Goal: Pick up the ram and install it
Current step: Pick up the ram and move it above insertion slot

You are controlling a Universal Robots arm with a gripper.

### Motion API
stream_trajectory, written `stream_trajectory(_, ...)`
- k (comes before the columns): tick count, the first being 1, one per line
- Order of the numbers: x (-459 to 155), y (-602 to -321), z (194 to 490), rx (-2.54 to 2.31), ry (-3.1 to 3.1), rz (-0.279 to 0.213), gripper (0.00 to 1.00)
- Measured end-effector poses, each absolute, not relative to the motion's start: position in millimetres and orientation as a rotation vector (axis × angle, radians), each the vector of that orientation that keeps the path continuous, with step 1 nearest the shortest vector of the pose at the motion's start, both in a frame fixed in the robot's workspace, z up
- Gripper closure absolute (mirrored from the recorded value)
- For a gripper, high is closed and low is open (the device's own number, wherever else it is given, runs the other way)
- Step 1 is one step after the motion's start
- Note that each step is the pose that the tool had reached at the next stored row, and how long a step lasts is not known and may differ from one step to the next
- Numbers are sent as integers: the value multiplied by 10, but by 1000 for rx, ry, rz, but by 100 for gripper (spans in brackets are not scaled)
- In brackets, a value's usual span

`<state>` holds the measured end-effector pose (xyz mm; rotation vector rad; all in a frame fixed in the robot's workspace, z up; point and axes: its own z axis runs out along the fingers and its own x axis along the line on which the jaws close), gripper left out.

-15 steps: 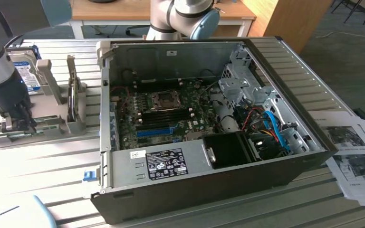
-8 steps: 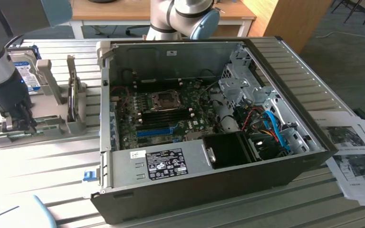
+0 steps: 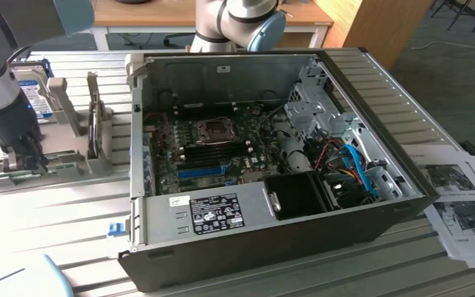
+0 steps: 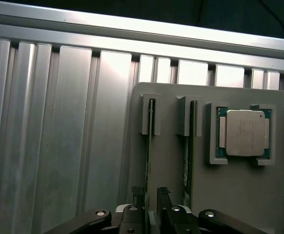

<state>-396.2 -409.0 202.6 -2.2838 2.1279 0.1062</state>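
Two ram sticks stand on edge in slots of a grey holder (image 4: 171, 146): one ram (image 4: 149, 156) and a second ram (image 4: 188, 151) beside it. My gripper (image 4: 150, 197) is open, with one fingertip on each side of the first stick's near end and a small gap on both sides. In the exterior view the gripper (image 3: 23, 162) is lowered onto the grey holder (image 3: 64, 164), at the exterior view's left of the open computer case (image 3: 345, 80). The motherboard (image 3: 221, 145) lies exposed inside the case.
A processor chip (image 4: 244, 132) sits in a pocket of the holder next to the sticks. A hard drive (image 3: 33, 93) with a blue-white label stands upright in the back part of the holder. Printed papers (image 3: 460, 198) lie at the exterior view's right of the case on the ribbed metal table (image 3: 56, 223).
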Motion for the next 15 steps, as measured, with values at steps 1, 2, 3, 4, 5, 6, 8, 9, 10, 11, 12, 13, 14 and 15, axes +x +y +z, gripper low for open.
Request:
stream_trajectory(1, -3963, -4091, 2018, -2284, 2128, 106, 76)
stream_trajectory(2, -3963, -4091, 2011, -2284, 2128, 106, 76)
stream_trajectory(3, -3963, -4091, 2004, -2284, 2128, 106, 76)
stream_trajectory(4, -3963, -4091, 2001, -2284, 2128, 106, 76)
stream_trajectory(5, -3963, -4091, 2001, -2284, 2128, 106, 76)
stream_trajectory(6, -3963, -4091, 2001, -2284, 2128, 106, 76)
stream_trajectory(8, -3963, -4090, 2000, -2284, 2128, 106, 76)
stream_trajectory(9, -3963, -4088, 1998, -2284, 2128, 106, 76)
stream_trajectory(10, -3962, -4087, 1998, -2284, 2128, 106, 76)
stream_trajectory(11, -3960, -4086, 1998, -2284, 2128, 106, 76)
stream_trajectory(12, -3958, -4085, 1999, -2284, 2128, 106, 76)
stream_trajectory(13, -3957, -4085, 1999, -2284, 2128, 106, 76)
stream_trajectory(14, -3956, -4085, 1999, -2284, 2128, 106, 76)
stream_trajectory(15, -3955, -4085, 1999, -2284, 2128, 106, 76)
